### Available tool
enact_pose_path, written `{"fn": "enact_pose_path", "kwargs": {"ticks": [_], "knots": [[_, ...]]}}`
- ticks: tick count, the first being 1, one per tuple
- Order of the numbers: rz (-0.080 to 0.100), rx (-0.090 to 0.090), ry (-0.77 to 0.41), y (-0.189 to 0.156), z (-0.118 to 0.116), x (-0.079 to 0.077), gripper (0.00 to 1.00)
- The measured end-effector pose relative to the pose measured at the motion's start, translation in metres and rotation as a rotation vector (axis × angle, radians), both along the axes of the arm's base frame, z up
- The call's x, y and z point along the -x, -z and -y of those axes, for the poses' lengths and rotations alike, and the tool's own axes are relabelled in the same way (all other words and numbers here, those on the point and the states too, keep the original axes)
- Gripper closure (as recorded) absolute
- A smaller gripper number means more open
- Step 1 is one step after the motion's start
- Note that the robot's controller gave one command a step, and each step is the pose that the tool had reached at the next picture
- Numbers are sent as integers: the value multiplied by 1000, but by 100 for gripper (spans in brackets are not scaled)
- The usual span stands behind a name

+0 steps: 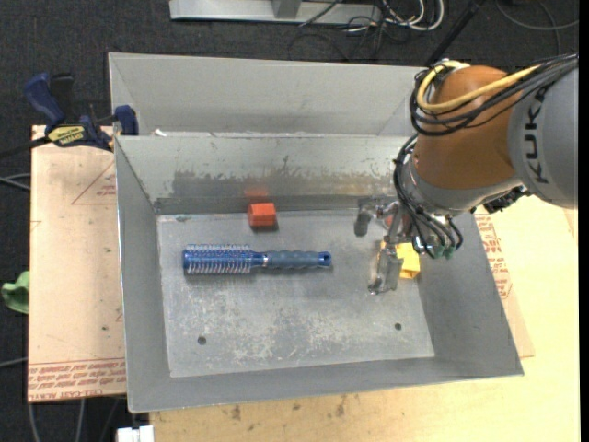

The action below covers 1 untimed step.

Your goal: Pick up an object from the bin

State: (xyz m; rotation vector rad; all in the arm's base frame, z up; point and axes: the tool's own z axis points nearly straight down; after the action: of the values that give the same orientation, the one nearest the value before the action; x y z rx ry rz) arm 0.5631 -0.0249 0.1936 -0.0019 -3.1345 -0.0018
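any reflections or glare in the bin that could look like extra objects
Camera view: the bin's shiny back wall mirrors the orange-red block as a faint smudge just above it; the blue hairbrush throws only a thin shadow; no strong glare on the floor.

Grey sheet-metal bin [276, 339], matt, its floor scuffed and speckled with fine scratches. Inside, a blue hairbrush [253, 261] of glossy plastic with a translucent-looking handle, a small orange-red block [262, 214] with a smooth matt face, and a yellow plastic-looking piece [409, 263]. Dull bare metal on the tool [382, 279], with a smooth, shiny orange cover [460, 127] above it.
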Motion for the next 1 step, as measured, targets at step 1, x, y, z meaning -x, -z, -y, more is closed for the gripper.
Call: {"fn": "enact_pose_path", "kwargs": {"ticks": [1], "knots": [[1,-2,-94,118,-52,-27,0]]}}
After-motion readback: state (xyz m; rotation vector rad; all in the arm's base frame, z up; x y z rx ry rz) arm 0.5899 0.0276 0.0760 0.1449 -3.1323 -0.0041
